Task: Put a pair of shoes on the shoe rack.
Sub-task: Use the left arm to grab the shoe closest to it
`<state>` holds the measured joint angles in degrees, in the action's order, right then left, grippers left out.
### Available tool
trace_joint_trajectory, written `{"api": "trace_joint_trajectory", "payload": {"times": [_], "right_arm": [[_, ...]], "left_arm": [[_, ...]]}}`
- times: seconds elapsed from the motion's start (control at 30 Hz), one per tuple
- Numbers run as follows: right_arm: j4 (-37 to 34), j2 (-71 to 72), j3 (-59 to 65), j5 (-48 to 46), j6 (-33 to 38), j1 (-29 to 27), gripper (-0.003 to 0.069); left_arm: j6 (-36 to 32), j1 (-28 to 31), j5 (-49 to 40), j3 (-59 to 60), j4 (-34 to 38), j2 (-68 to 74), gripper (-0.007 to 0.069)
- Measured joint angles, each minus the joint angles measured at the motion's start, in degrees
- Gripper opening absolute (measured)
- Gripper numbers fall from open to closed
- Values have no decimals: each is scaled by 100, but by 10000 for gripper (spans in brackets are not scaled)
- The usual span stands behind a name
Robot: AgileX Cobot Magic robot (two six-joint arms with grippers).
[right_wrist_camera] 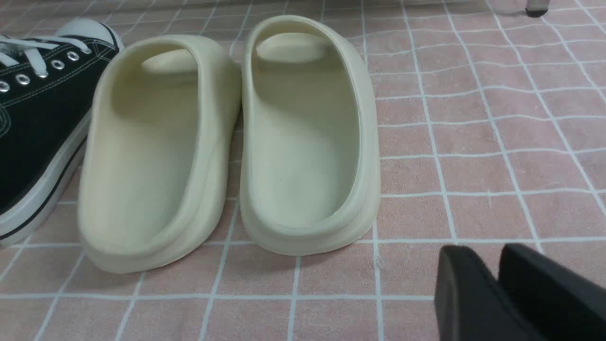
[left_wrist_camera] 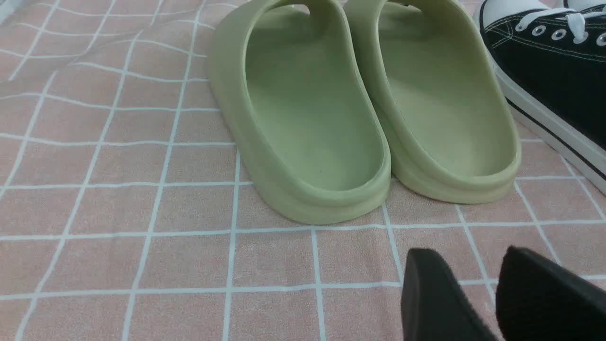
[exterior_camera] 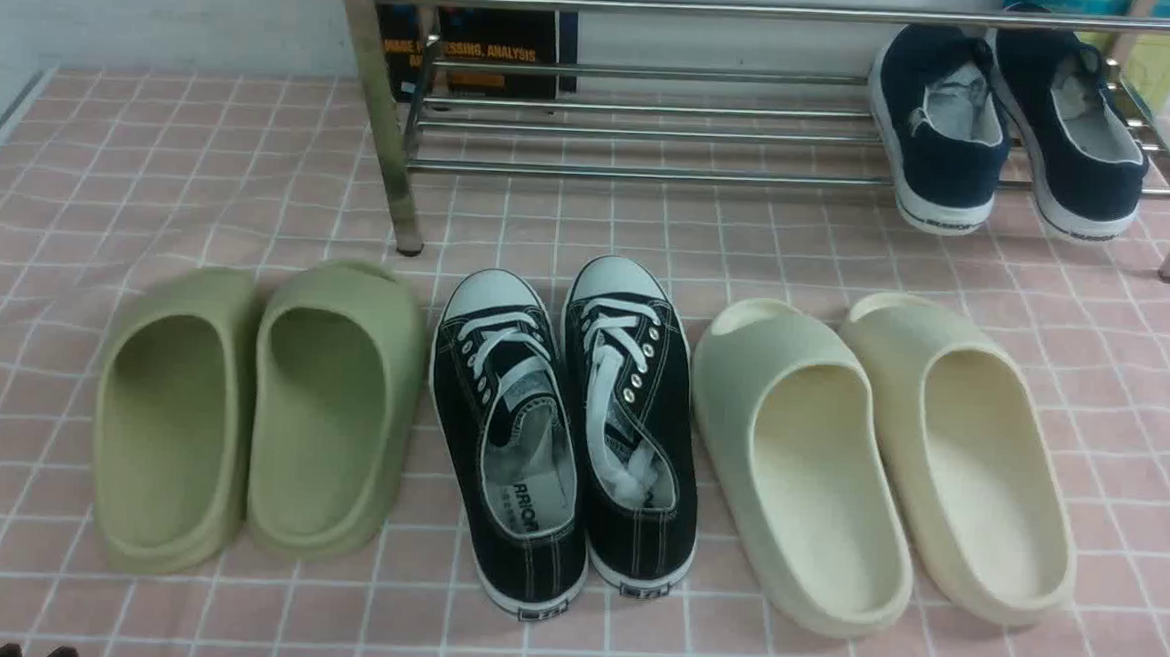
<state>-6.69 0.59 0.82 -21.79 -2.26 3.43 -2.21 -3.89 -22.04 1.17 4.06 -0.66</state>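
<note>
I've grasped nothing yet: black sneakers point(exterior_camera: 564, 438) mid-frame on the worktop point(exterior_camera: 154, 146), shoe rack point(exterior_camera: 653, 173) along the top, left gripper point(left_wrist_camera: 473, 258) and right gripper point(right_wrist_camera: 487, 251) narrowly parted and empty, so next I swing inward.

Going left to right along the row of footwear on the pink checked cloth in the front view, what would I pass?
green foam slides → black canvas sneakers → cream foam slides
</note>
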Motion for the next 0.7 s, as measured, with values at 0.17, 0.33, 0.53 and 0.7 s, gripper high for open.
{"api": "trace_joint_trajectory", "payload": {"times": [0.17, 0.33, 0.53, 0.7], "right_arm": [[0, 0, 0, 0, 0, 0, 130], [0, 0, 0, 0, 0, 0, 134], [0, 0, 0, 0, 0, 0, 143], [0, 0, 0, 0, 0, 0, 146]], "left_arm": [[0, 0, 0, 0, 0, 0, 241], [0, 0, 0, 0, 0, 0, 241], [0, 0, 0, 0, 0, 0, 241], [0, 0, 0, 0, -3, 0, 241]]}}
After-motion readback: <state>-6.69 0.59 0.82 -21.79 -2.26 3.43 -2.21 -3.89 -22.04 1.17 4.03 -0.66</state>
